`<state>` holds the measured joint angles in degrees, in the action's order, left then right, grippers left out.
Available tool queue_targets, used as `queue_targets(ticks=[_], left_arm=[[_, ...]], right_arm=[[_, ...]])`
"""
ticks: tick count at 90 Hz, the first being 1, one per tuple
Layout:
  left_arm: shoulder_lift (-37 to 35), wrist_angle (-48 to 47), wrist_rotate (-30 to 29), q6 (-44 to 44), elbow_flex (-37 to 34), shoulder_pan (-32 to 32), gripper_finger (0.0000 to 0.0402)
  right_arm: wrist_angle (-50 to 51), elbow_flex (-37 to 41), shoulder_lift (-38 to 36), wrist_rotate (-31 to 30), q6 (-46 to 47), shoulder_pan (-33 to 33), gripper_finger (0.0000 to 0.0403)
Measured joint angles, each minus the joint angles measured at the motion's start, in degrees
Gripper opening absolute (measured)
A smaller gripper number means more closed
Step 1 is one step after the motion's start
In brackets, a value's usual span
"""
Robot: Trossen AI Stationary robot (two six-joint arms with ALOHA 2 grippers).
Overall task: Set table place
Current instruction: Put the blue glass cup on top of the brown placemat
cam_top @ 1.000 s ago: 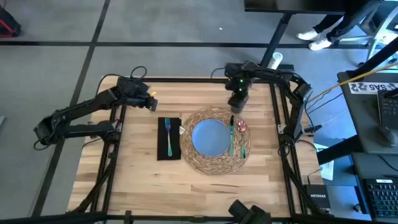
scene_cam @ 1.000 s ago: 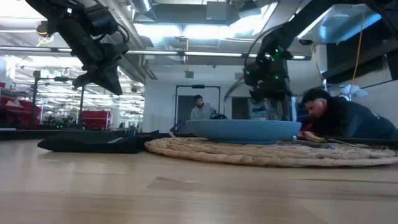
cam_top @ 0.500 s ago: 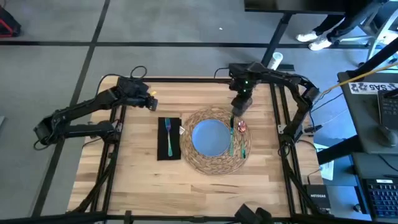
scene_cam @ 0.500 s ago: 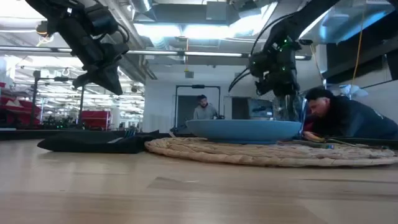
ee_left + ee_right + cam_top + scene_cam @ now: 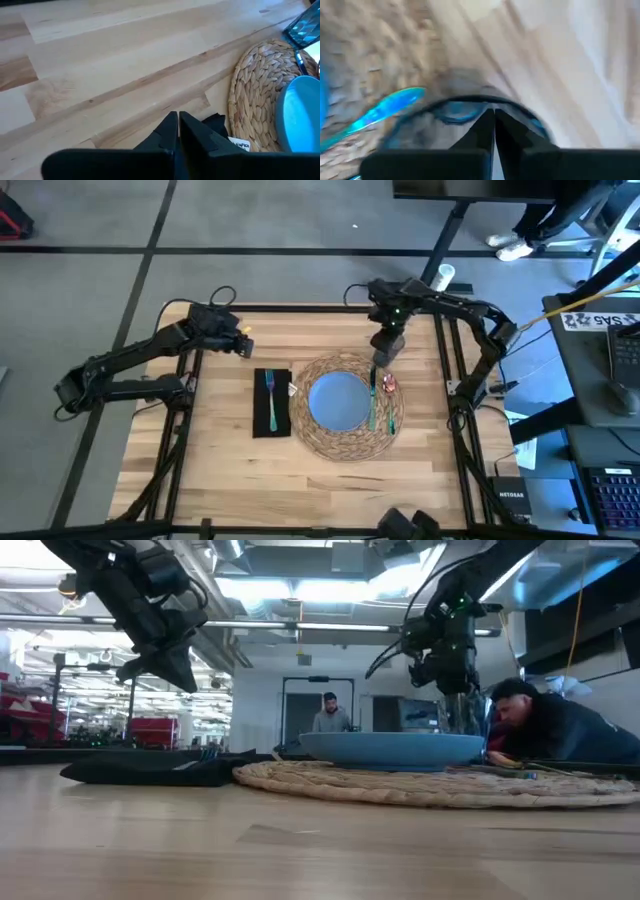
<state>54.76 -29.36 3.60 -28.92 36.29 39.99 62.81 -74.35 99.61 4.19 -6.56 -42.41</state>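
On the light wood table [image 5: 220, 460] lies a round woven placemat [image 5: 345, 442] with a blue plate [image 5: 338, 400] on it. A green piece of cutlery [image 5: 390, 408] and a green-handled spoon with a reddish bowl lie on the mat, right of the plate. Left of the mat, a teal fork [image 5: 270, 402] rests on a black napkin [image 5: 282, 420]. My right gripper [image 5: 384, 356] is over the mat's far right edge, shut on a small blue-tinted glass [image 5: 458, 715]. My left gripper [image 5: 245, 347] hovers shut, far and left of the napkin. My right gripper comes from above, fingers pointing down, and meets the glass at its rim [image 5: 455, 107]. The rim curves past the fingertips [image 5: 485, 125], one finger seemingly inside and one outside. The glass stays upright below the gripper. The plate hides its base, so whether it rests on the mat is unclear.
Bare wood stretches along the near side of the table and on the left [image 5: 100, 75]. Black frame posts [image 5: 455, 395] stand at the table's right and left edges. People [image 5: 545, 730] are in the room beyond the far edge.
My right gripper has carried the glass a little toward the table's right and near edges, to above the placemat's far right rim. It has stayed shut and the glass upright.
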Motion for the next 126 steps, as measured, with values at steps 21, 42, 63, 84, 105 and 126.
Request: queue_targets(ticks=[21, 42, 63, 84, 105, 126], left_arm=[[0.00, 0.00, 0.00, -0.25, 0.00, 0.00, 0.0000], [0.00, -0.01, -0.01, -0.25, 0.00, 0.00, 0.0000], [0.00, 0.00, -0.02, -0.25, 0.00, 0.00, 0.0000], [0.00, 0.04, -0.46, -0.27, 0.00, 0.02, 0.0000], [0.00, 0.02, -0.48, -0.67, 0.00, 0.02, 0.0000], [0.00, 0.00, -0.48, -0.69, 0.00, 0.00, 0.0000]], right_arm=[[-0.92, 0.00, 0.00, -3.45, 3.24, 0.00, 0.0000], [-0.85, 0.00, -0.08, -5.16, 3.79, 0.01, 0.0000], [0.07, 0.00, -2.74, -2.76, 4.03, 0.49, 0.0000], [1.08, 0.04, -5.20, 3.03, 5.35, 2.89, 0.0000], [-1.01, 6.63, -5.20, 2.78, 6.76, 4.71, 0.0000], [-1.23, 8.90, -5.47, -2.64, 9.28, 4.52, 0.0000]])
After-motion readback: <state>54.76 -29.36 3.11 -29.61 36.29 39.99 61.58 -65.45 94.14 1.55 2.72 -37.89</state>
